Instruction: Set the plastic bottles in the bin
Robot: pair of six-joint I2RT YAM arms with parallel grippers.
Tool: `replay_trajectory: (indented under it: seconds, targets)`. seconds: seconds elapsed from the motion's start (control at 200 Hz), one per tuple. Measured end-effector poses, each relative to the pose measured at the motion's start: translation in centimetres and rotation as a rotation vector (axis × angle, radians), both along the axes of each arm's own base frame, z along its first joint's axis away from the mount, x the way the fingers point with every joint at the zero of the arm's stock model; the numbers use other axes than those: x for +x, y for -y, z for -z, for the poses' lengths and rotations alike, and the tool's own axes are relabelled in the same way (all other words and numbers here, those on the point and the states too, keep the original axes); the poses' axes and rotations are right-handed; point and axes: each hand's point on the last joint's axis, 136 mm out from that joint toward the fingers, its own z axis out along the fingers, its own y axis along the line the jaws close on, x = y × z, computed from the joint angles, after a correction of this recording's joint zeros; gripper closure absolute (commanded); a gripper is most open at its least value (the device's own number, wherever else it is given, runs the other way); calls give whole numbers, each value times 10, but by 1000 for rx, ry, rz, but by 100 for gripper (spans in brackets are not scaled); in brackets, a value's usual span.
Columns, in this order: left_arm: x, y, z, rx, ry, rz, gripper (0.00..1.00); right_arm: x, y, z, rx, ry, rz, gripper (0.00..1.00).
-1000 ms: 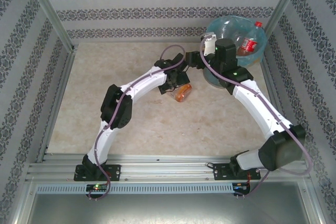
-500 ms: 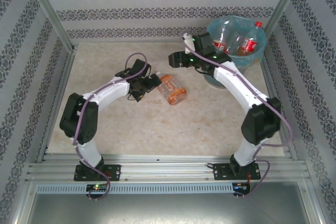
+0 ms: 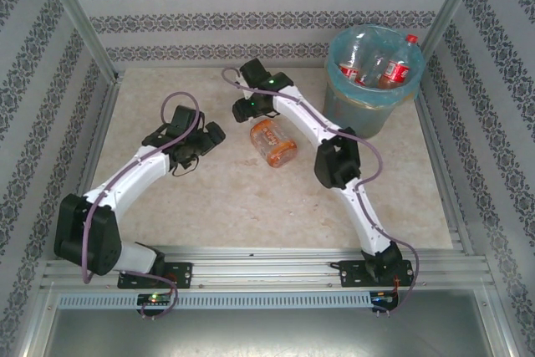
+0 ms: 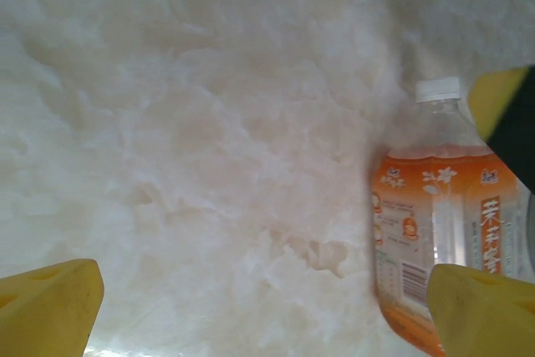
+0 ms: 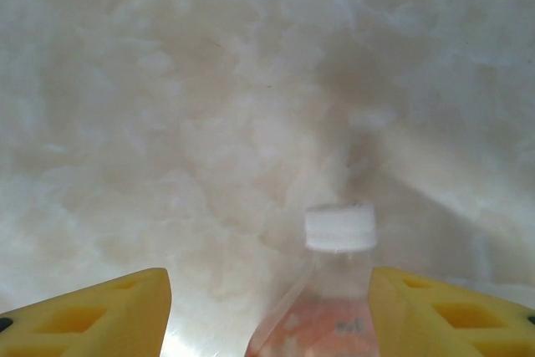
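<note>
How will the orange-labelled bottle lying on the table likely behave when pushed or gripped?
The orange-labelled bottle lies on its side on the smooth table, so a sideways push would probably roll it. Its neck looks clear below the white cap, so it seems mostly empty: likely light, and thin walls may dent under a squeeze.

A bottle [image 3: 272,142] lies on its side in the middle of the table [image 3: 209,206]. The bin [image 3: 355,114] stands in the far right corner, more bottles [image 3: 393,70] inside it. The left gripper [image 3: 211,134] sits left of the lying bottle, the right gripper [image 3: 251,109] just behind it.
</note>
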Motion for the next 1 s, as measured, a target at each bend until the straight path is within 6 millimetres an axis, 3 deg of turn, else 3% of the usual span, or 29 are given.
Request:
replay_trajectory:
  seconds: [0.21, 0.56, 0.999]
  targets:
    - [-12, -5, 14, 21, -29, 10, 0, 2, 10, 31, -100, -28, -9, 39]
    - [-22, -8, 33, 31, -64, 9, 0, -3, 12, 48, -146, -54, -69, 46]
    - [-17, -4, 43, 25, -73, 15, 0, -17, 19, 82, -209, -132, -138, 56]
